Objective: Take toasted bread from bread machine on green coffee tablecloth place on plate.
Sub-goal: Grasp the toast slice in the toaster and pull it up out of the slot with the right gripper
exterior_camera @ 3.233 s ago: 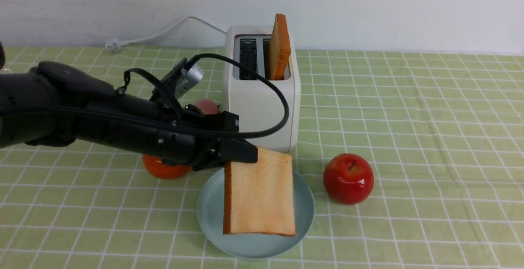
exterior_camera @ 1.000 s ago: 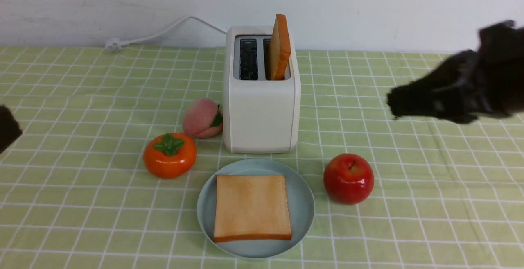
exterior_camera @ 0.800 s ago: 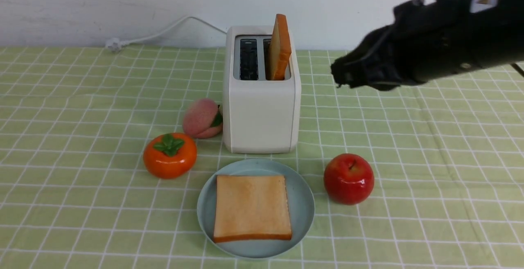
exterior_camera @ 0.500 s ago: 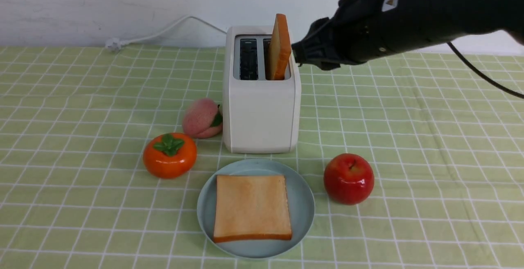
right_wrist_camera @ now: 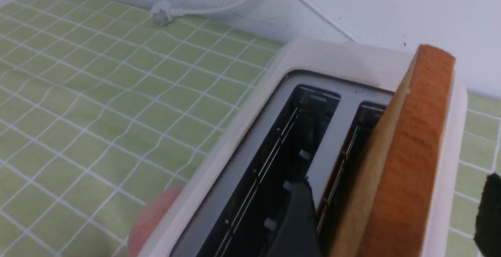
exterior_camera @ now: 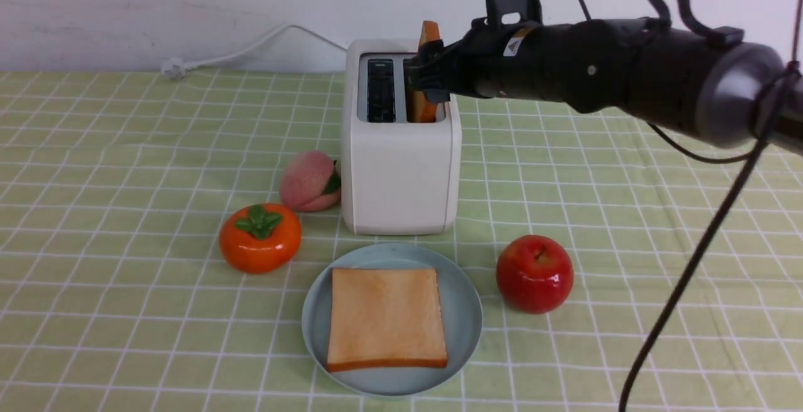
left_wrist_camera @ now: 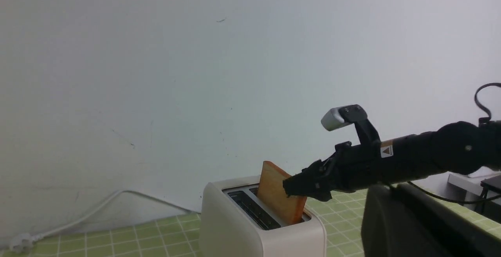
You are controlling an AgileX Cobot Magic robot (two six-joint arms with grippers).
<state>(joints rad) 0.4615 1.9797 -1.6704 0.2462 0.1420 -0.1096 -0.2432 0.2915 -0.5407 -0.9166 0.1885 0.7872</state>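
The cream-white bread machine (exterior_camera: pixel 398 167) stands on the green tablecloth (exterior_camera: pixel 627 211). One toast slice (exterior_camera: pixel 429 31) stands upright in its right slot; the left slot is empty. My right gripper (exterior_camera: pixel 421 79) is open and straddles this slice. In the right wrist view one finger (right_wrist_camera: pixel 297 225) is on the slot side of the toast (right_wrist_camera: pixel 411 151) and the other (right_wrist_camera: pixel 489 218) is on the outer side. A second slice (exterior_camera: pixel 386 318) lies flat on the pale blue plate (exterior_camera: pixel 467 311) in front of the toaster. My left gripper (left_wrist_camera: pixel 407 225) shows only as a dark mass, held high and away.
A peach (exterior_camera: pixel 307 180) and an orange persimmon (exterior_camera: pixel 260 237) sit left of the toaster. A red apple (exterior_camera: pixel 534 273) sits right of the plate. The white power cord (exterior_camera: pixel 251 48) runs along the back wall.
My left arm let go of the first slice on the plate and withdrew out of the front view. My right arm swept in from the right to the slice in the toaster.
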